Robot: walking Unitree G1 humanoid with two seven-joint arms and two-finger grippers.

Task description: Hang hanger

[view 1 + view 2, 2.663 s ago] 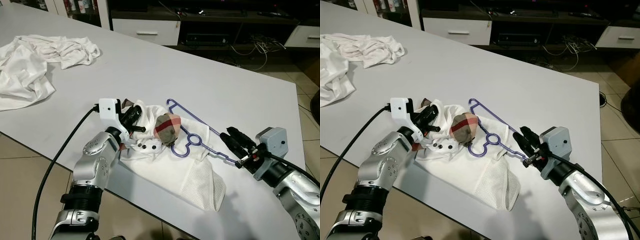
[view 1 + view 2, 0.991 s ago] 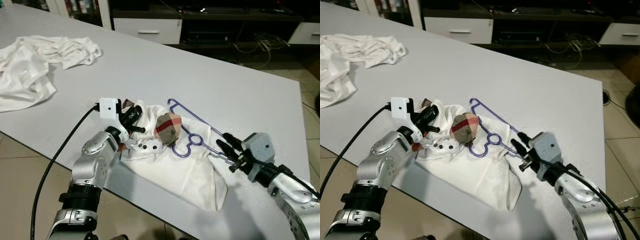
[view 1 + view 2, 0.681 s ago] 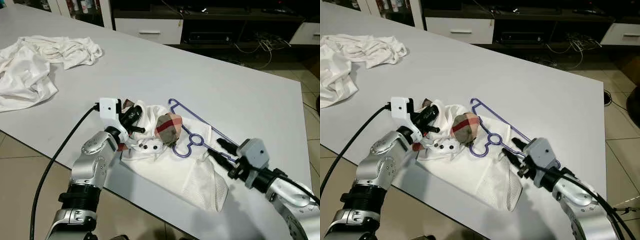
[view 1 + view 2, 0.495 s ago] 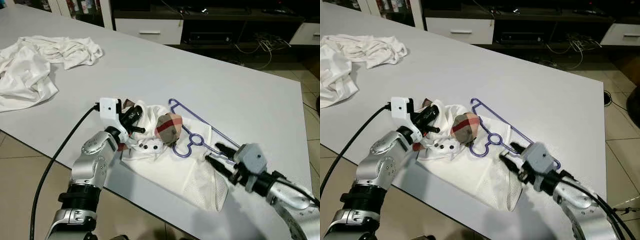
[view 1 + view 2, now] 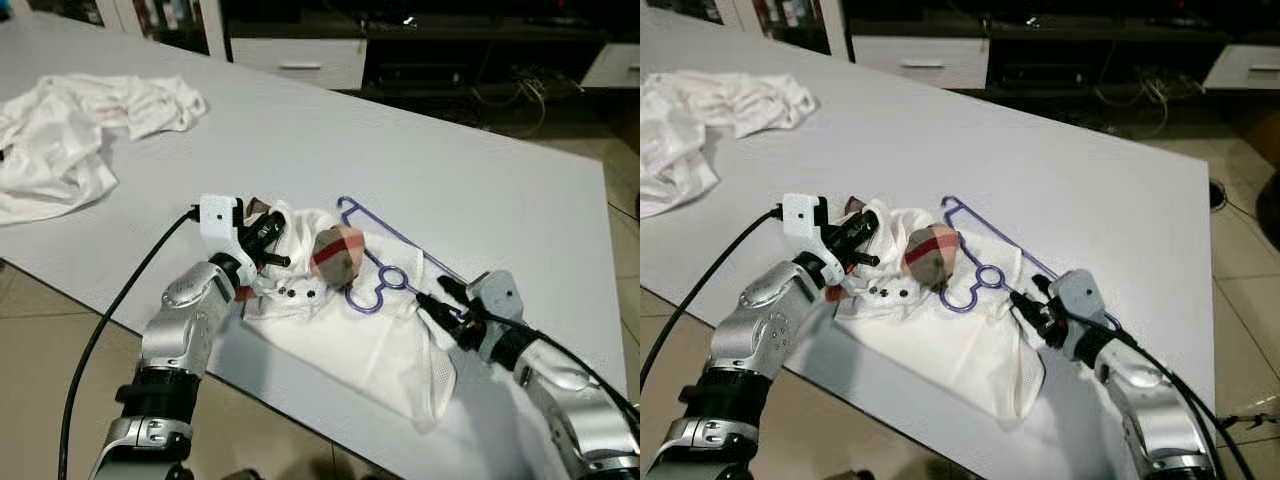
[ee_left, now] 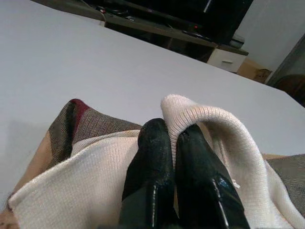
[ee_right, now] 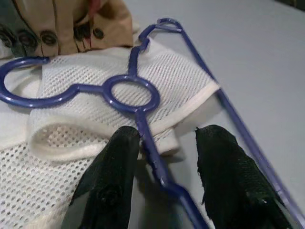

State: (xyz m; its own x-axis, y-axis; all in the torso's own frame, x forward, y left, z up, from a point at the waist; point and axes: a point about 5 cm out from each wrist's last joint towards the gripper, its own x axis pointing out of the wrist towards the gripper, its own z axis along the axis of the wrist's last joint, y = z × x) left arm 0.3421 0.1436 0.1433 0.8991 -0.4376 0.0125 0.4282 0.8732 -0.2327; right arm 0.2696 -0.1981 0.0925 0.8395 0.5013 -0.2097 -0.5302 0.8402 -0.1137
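Compared with the earlier frames, the right gripper (image 7: 164,157) has left the far-right end of the purple hanger (image 5: 385,265) and come leftward and nearer along its arm, so that it now straddles the bar just right of the central ring. The left gripper (image 6: 174,143) has not shifted.

Task object: the hanger lies flat on the white table (image 5: 300,130), part over and part under a white mesh garment (image 5: 385,345), its hook pointing to the far left beside a plaid collar (image 5: 335,255).

Right fingers (image 7: 116,164): moderately open, one on each side of the bar, not yet clamped on it; the near one rests against the mesh hem.

Left fingers (image 6: 152,148): pressed almost together, pinching a fold of cream knit fabric (image 6: 209,119) at the garment's left edge.

Step in hand, judged: closing on the bar. A good grasp takes plastic only, so the mesh should stay clear of the pads, while the left pinch anchors the cloth.

Crumpled white laundry (image 5: 70,120) lies well apart, at the far left.
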